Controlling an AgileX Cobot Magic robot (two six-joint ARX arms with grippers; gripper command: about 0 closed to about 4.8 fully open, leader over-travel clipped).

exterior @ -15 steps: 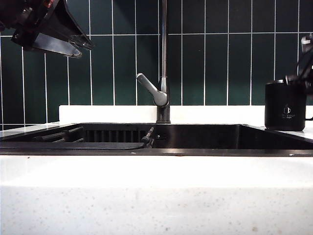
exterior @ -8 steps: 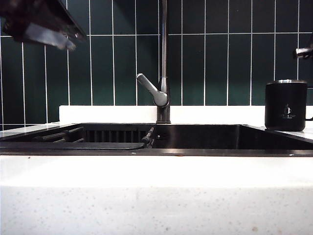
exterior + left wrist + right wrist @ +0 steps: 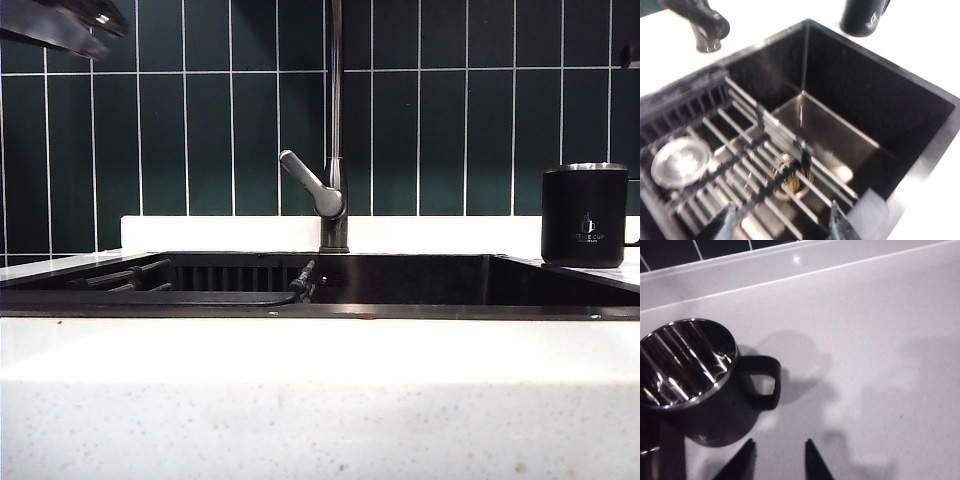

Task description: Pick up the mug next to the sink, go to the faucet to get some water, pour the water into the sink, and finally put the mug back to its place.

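Only a dark edge of the left arm [image 3: 60, 25] shows in the exterior view, cut off above and to the left of the faucet [image 3: 335, 130]; the spout is also cut off by the frame. A tiny dark part at the right edge, above the mug [image 3: 585, 215], is too small to identify.

The mug stands upright on the white counter [image 3: 320, 370] just right of the sink [image 3: 400, 280], long axis vertical, open mouth up, pale logo facing the exterior camera, handle pointing away from the faucet.

In the right wrist view the mug [image 3: 695, 385] shows a shiny inner wall; whether it holds water cannot be made out. The right gripper [image 3: 780, 460] hangs above the counter [image 3: 880, 340] near the handle, touching nothing. Only the finger tips [image 3: 742, 460] show, with a clear gap between them.

The left gripper [image 3: 782, 225] hangs over the slatted rack [image 3: 740, 165] in the sink [image 3: 850, 90], fingers [image 3: 837, 225] apart and holding nothing. This view is blurred; the mug [image 3: 862, 17] and faucet base [image 3: 705, 25] are cut off.
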